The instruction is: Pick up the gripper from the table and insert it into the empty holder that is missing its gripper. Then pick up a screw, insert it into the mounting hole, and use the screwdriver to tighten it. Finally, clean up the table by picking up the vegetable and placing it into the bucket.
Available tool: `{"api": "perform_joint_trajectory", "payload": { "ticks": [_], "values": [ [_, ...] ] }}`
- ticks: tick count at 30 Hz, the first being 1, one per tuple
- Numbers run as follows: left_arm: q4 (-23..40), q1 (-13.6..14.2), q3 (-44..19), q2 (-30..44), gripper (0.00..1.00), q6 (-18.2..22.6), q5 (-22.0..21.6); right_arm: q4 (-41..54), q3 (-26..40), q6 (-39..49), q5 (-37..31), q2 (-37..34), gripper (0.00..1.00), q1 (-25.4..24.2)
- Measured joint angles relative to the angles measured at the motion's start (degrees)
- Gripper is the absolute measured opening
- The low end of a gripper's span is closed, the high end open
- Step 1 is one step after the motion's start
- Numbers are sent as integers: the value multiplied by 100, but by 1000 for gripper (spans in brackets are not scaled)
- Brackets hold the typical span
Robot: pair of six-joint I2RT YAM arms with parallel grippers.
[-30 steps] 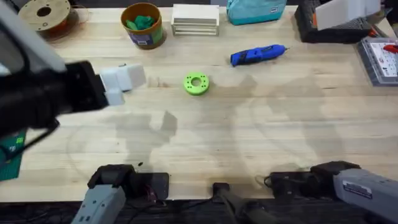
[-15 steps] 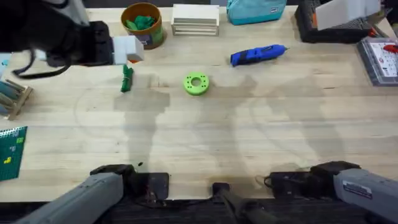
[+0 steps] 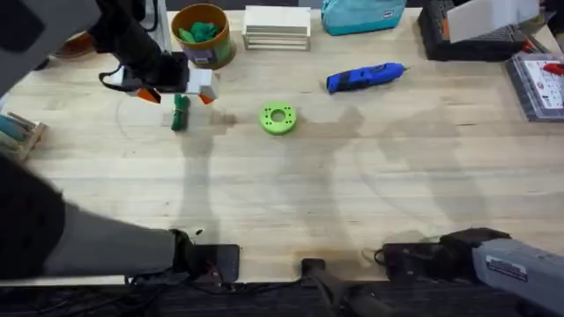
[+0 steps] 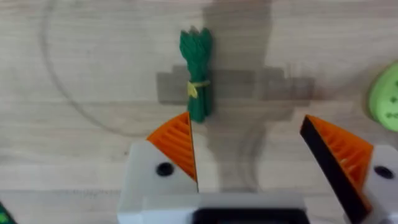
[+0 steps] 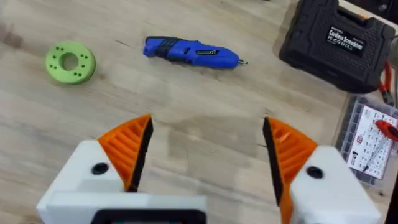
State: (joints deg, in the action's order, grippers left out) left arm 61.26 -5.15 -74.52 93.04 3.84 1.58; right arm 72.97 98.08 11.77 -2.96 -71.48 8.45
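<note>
The vegetable [image 3: 180,117], a dark green bundle tied with a yellow band, lies flat on the table [image 3: 291,185] at the back left. My left gripper [image 3: 179,96] hovers open just above its far end; in the left wrist view the vegetable [image 4: 196,74] lies ahead of the open left gripper [image 4: 247,124], nothing between the orange pads [image 4: 177,146]. The yellow bucket [image 3: 202,37] stands just behind, green items inside. The blue screwdriver [image 3: 366,77] lies at the back centre-right. My right gripper [image 5: 207,124] is open and empty, facing the screwdriver [image 5: 189,53]. The small gripper piece is out of view.
A lime-green ring [image 3: 278,118] lies right of the vegetable. Along the back are a brown spool [image 3: 63,18], white stacked block [image 3: 277,28], teal bag [image 3: 361,16] and black case [image 3: 480,40] under my right gripper's white finger in the overhead view. A parts box [image 3: 538,84] sits far right.
My left arm swung from the left side toward the back of the table and came down; its open gripper now hangs over the vegetable, which it had covered a second ago.
</note>
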Motion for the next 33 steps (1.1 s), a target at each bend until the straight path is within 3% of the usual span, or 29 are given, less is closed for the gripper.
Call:
{"api": "perform_joint_trajectory", "payload": {
  "ticks": [9, 25, 28, 31, 33],
  "values": [
    [-851, -533, 0, 1086, 985, 328, 79, 0, 1, -2, 0, 0, 991, 0],
    [-1078, -544, -2, 1533, 974, 362, 127, 0, 0, -2, -2, 0, 991, 0],
    [-1027, -546, -4, 1531, 737, 363, 121, 0, 2, -2, -2, 0, 991, 0],
    [-969, -550, -7, 1533, 333, 366, 120, 0, 2, -2, 0, 0, 991, 0],
    [-967, -550, -7, 1533, 155, 365, 142, 0, 0, -2, 0, 0, 991, 0]
  ]
}}
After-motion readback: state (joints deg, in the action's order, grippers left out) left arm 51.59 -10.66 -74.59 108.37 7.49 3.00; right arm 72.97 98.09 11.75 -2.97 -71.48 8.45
